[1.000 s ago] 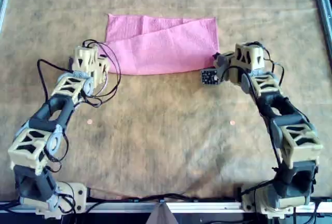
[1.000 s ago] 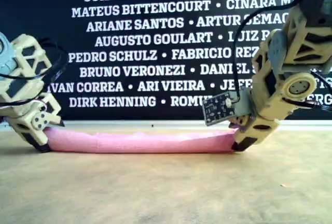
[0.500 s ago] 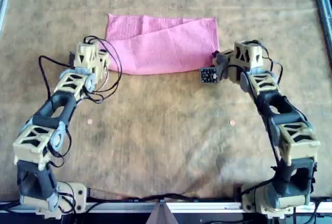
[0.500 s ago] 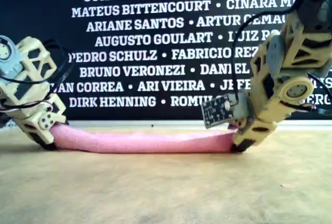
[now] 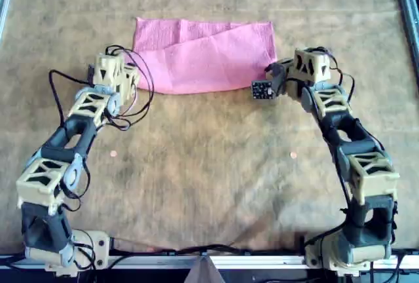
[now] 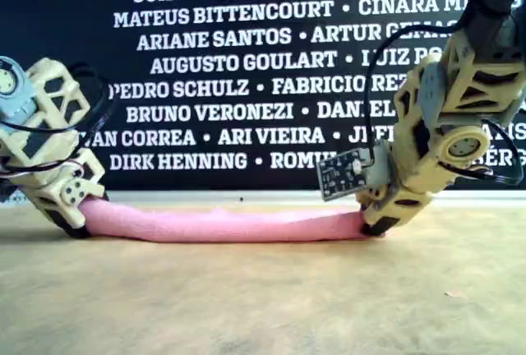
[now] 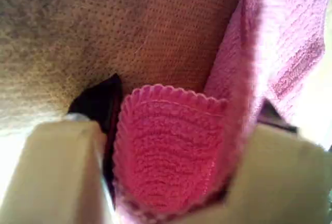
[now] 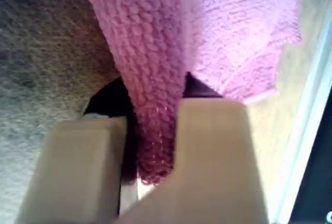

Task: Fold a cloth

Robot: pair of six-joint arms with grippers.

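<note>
Hands [image 7: 171, 182] [image 8: 150, 146] slightly shifted, cloth [image 5: 206, 57] still pinched.

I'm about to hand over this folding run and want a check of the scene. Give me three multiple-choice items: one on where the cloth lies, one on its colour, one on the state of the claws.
1. Where does the cloth lie on the brown mat in the overhead view?
A. toward the top edge
B. dead centre
C. by the arm bases at the bottom

2. What colour is the cloth?
A. blue
B. pink
C. white

3. What are my first gripper and my second gripper doing?
A. both claws open above the cloth
B. one claw holds cloth, the other is empty
C. each claw is shut on cloth

Answers:
1 A, the cloth sits high in the overhead view, far from the bases.
2 B, it is pink in every view.
3 C, both wrist views show pink fabric pinched between the claw fingers.
</note>
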